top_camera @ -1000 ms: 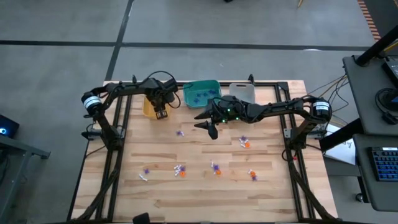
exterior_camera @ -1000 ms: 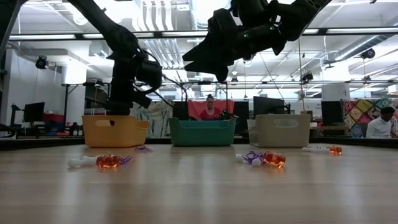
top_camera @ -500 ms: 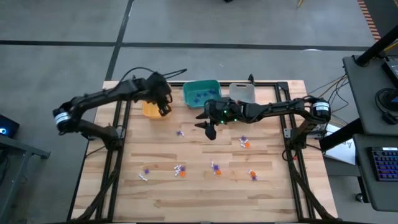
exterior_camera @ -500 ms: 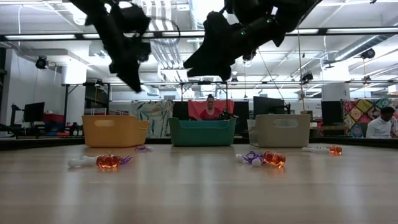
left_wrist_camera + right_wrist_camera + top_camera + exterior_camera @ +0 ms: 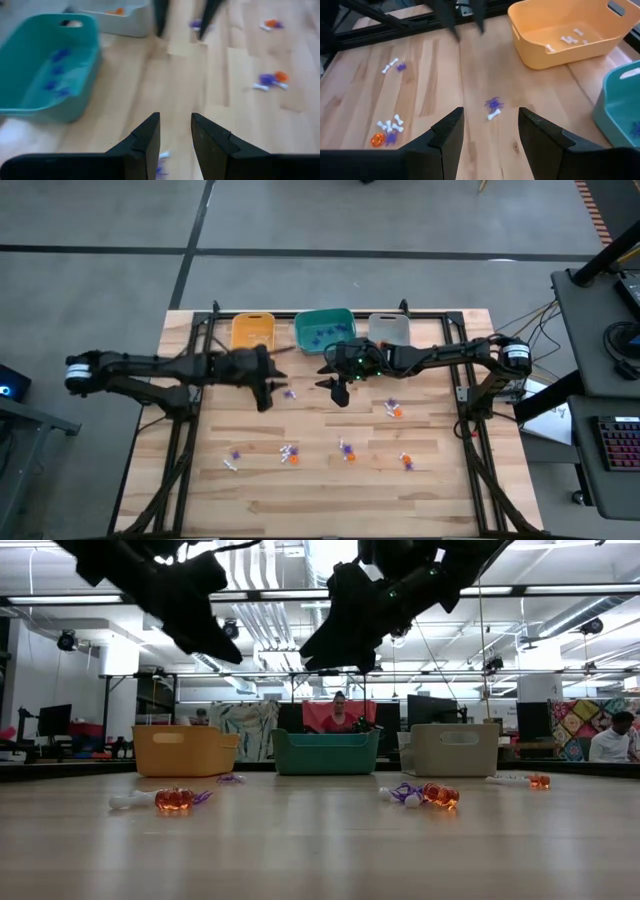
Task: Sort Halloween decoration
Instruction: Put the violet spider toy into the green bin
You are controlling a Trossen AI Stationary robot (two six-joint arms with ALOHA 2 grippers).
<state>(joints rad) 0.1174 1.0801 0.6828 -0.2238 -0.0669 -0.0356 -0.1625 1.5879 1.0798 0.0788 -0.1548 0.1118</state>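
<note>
Landmark: the teal bin (image 5: 324, 330), middle of three bins at the table's far edge, already holding purple-blue trinkets.
Yellow bin (image 5: 252, 330): just beside the teal bin on the left arm's side; a few white bone-shaped trinkets lay inside it.
Grey bin (image 5: 390, 328): just beside the teal bin on the other side; the left wrist view showed something orange in it.
Halloween decoration (image 5: 290, 452): most of it was unsorted, scattered on the wood well in front of the teal bin in small mixed clusters.
Purple and white pair (image 5: 493, 107): the loose trinkets closest to the teal bin, lying just in front of it and between the two grippers.
Left gripper (image 5: 263, 394): raised above the table, in front of the yellow bin and to the left of the teal one; fingers parted by a narrow gap, nothing between them.
Right gripper (image 5: 339, 388): raised just in front of the teal bin; fingers partly open, empty.
Step in hand: apparently between picks, with both grippers empty above the nearest pair.
Next move: one gripper would need to descend onto a single trinket, close on it alone, then carry it to the bin of matching colour; the two pieces lie close together, so separating them looked fiddly.
</note>
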